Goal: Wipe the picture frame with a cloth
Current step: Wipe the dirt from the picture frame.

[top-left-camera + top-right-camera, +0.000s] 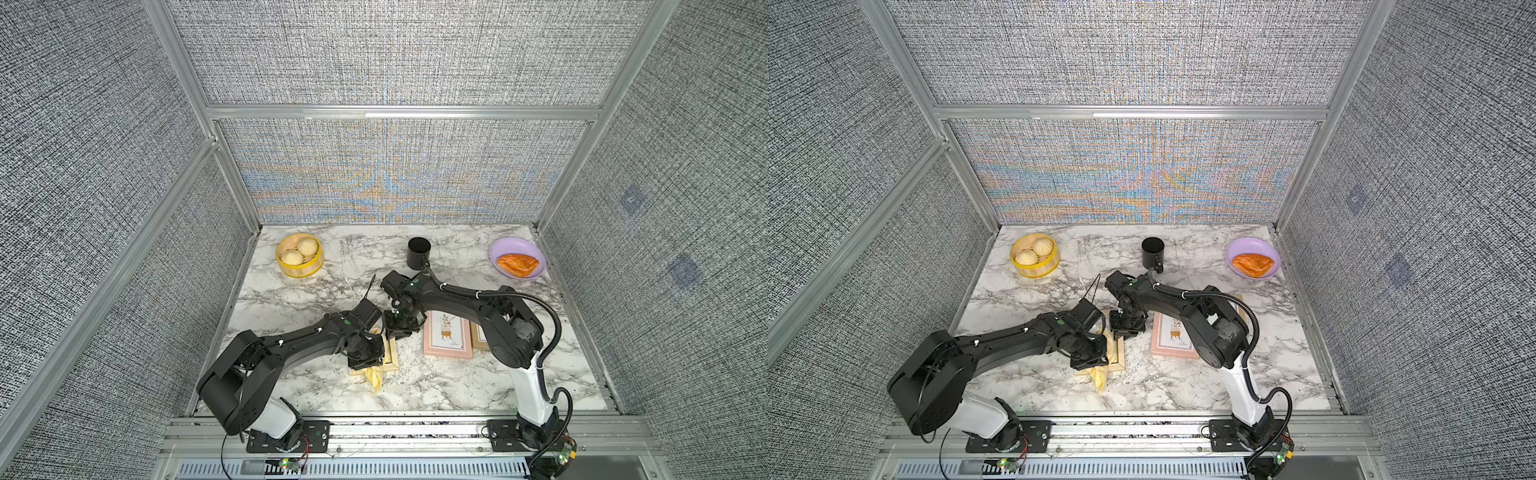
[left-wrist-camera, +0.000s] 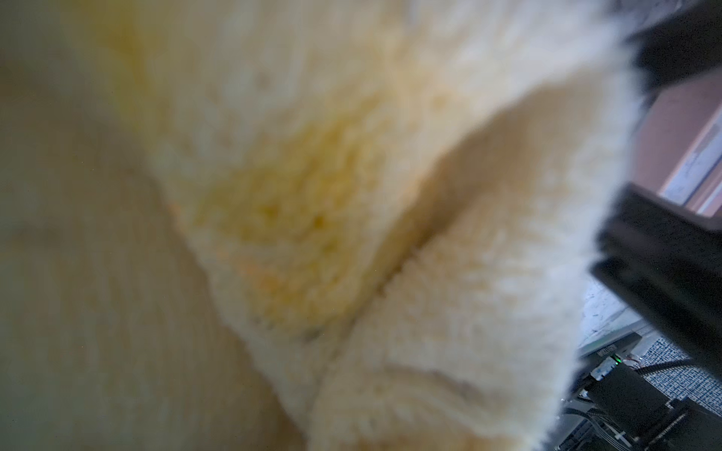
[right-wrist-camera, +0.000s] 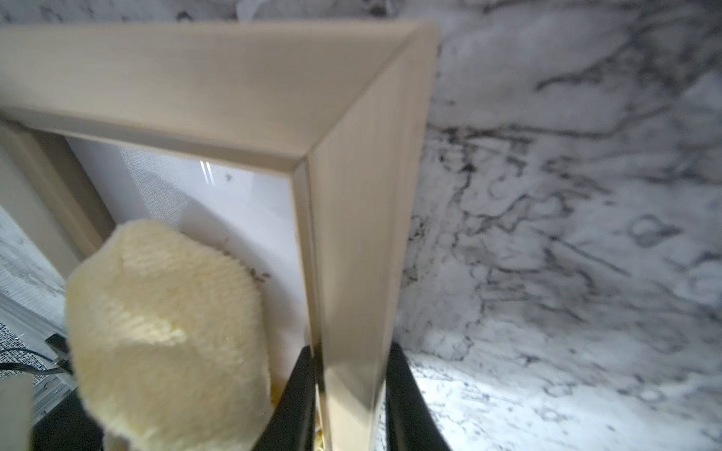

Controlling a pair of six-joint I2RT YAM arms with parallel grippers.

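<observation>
Marble table (image 1: 457, 386): yellow steamer basket (image 1: 300, 272) with buns (image 1: 307, 247) far left; black cup (image 1: 418, 252) far centre; purple plate (image 1: 505, 244) holding orange pastry (image 1: 517, 264) far right; pink frame (image 1: 448, 334) flat, mid-right

The picture frame (image 1: 393, 354) (image 1: 1120, 354) is a pale light-wood rectangle lying flat just below and left of centre in both top views, where only its right and lower rails show. The right wrist view shows a mitred corner of it (image 3: 363, 195) around a white glazed centre. The cloth (image 1: 374, 380) (image 1: 1098, 380), a fuzzy pale yellow rag, is bunched over that centre (image 3: 168, 332) with a crumpled tail spilling past the lower rail. It fills most of the left wrist view (image 2: 312, 195), blurred.
</observation>
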